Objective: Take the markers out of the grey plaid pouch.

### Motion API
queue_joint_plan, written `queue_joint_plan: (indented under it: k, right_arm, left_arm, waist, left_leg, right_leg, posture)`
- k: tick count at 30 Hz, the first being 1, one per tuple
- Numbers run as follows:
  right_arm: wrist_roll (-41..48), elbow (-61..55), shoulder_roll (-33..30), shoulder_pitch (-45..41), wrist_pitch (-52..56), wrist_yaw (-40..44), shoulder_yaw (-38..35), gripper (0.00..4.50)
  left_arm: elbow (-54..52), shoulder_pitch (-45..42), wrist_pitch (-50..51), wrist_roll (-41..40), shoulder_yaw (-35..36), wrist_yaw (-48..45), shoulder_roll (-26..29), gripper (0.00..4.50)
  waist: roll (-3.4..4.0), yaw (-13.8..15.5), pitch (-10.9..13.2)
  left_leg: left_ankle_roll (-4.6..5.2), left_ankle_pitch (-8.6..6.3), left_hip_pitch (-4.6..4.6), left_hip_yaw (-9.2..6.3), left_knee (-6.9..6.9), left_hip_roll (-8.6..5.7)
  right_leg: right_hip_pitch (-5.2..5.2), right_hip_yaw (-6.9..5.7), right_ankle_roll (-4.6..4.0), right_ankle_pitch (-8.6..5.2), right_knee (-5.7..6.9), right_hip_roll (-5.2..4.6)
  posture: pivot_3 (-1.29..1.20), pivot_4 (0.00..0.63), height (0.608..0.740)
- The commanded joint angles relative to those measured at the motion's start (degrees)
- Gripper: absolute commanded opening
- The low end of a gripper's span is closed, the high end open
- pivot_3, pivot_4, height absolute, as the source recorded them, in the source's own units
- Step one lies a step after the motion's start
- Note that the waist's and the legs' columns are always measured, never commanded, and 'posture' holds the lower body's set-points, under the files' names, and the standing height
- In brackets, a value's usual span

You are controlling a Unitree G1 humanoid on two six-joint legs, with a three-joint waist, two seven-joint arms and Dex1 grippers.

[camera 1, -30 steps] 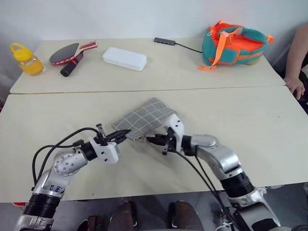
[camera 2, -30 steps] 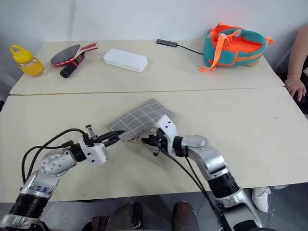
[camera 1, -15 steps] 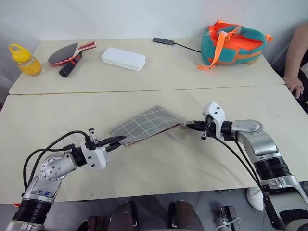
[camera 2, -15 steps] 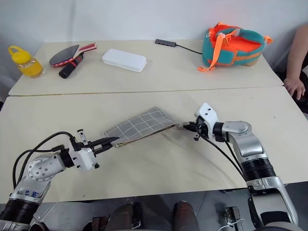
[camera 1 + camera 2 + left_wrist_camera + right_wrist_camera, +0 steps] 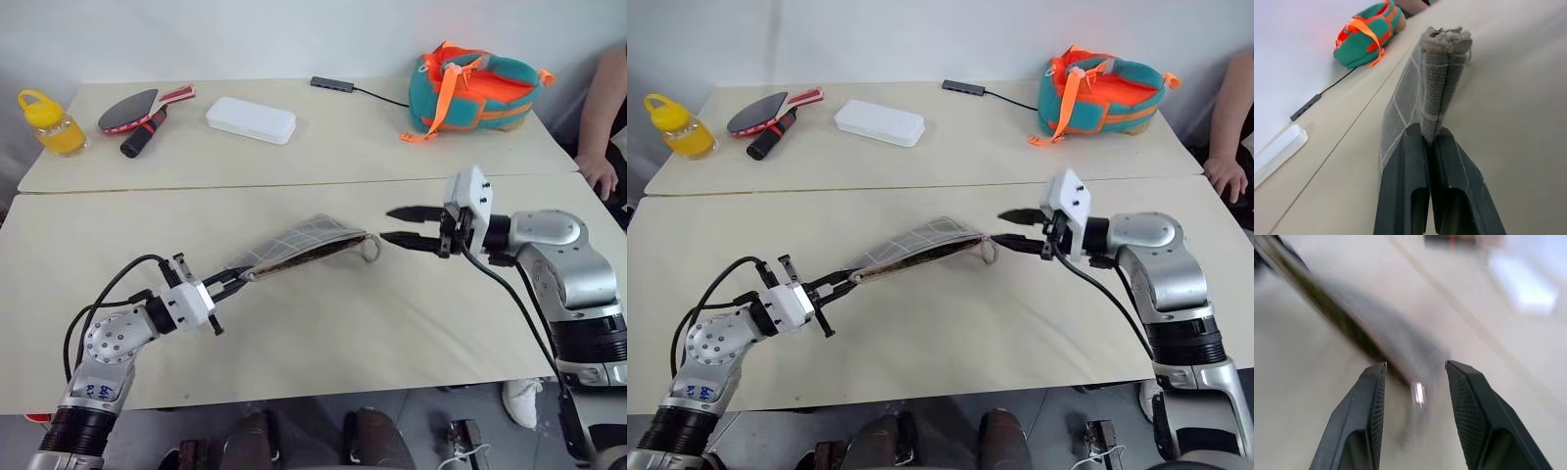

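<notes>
Pinching the grey plaid pouch point(image 5: 299, 245), left tool point(image 5: 236, 281) clenched; right tool point(image 5: 400, 225) released.

I judge this a plain indoor test room rather than a home. Two bare beige tables point(image 5: 323, 147) stand one behind the other against a blank white wall point(image 5: 245, 34). Unrelated items are laid out on the far table: a yellow bottle point(image 5: 46, 121), a table-tennis paddle point(image 5: 132, 110), a white case point(image 5: 251, 119), a cabled hub point(image 5: 335, 85) and a teal-and-orange bag point(image 5: 475, 88). A person's arm point(image 5: 600, 117) rests at the table edge.
</notes>
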Motion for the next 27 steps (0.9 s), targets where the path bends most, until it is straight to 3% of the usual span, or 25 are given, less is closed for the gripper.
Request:
queue_joint_plan:
  k: [1,3,4,12,18,27]
  right_arm:
    - [-4.61,-2.73,1.41,1.12,-5.66,-1.02,3.90,0.75]
    - [-6.08,-1.48,2.62,1.09,-7.01,-2.17,5.00,0.07]
    - [-7.13,-1.09,3.23,1.19,-7.97,-2.63,5.79,0.03]
    - [-12.67,1.64,4.29,2.62,-14.84,-2.71,9.51,0.03]
    - [-6.52,-0.32,5.91,2.74,-13.05,-0.87,6.98,0.03]
    - [-8.79,0.11,5.21,5.30,-14.72,0.50,8.56,0.03]
  left_arm:
    - [-2.53,-1.64,0.00,-1.36,1.23,-0.95,-0.46,0.00]
    - [-2.49,-2.18,0.47,-1.44,0.95,-1.35,-1.00,0.00]
    - [-2.59,-2.41,0.65,-1.13,0.59,-1.50,-1.23,0.00]
    - [-3.49,-2.98,1.91,0.42,-0.28,-1.75,-3.30,0.00]
    - [-3.43,-3.15,2.33,2.04,-0.29,-0.81,-4.84,0.00]
    - [-2.99,-3.95,2.84,2.47,0.01,-1.01,-5.51,0.00]
  waist:
    - [-0.01,0.10,0.00]
    - [-0.01,0.33,0.00]
    - [0.00,0.39,0.00]
    - [-0.01,0.78,0.00]
    - [-0.01,1.00,0.00]
    - [0.00,1.29,0.00]
  left_leg:
    - [0.00,0.00,-0.02,0.00,0.01,0.00]
    - [0.01,-0.01,-0.02,0.01,0.01,-0.04]
    - [0.02,-0.01,-0.02,0.01,0.01,-0.05]
    - [0.02,-0.01,-0.02,0.03,0.02,-0.06]
    - [0.02,-0.01,-0.02,0.02,0.03,-0.05]
    - [0.02,-0.01,-0.01,0.01,0.05,-0.05]
  right_leg:
    - [0.01,-0.01,0.00,0.00,-0.02,0.00]
    - [0.02,-0.01,0.01,0.01,-0.05,-0.02]
    - [0.02,0.00,0.02,0.01,-0.04,-0.03]
    - [0.01,0.00,0.02,0.01,-0.04,-0.02]
    - [0.02,0.00,0.02,0.01,-0.03,-0.01]
    - [0.04,-0.01,0.02,0.01,-0.04,-0.01]
  posture:
    - [0.00,0.150,0.740]
    - [0.00,0.150,0.740]
    - [0.00,0.150,0.740]
    - [0.00,0.150,0.740]
    - [0.00,0.150,0.740]
    - [0.00,0.150,0.740]
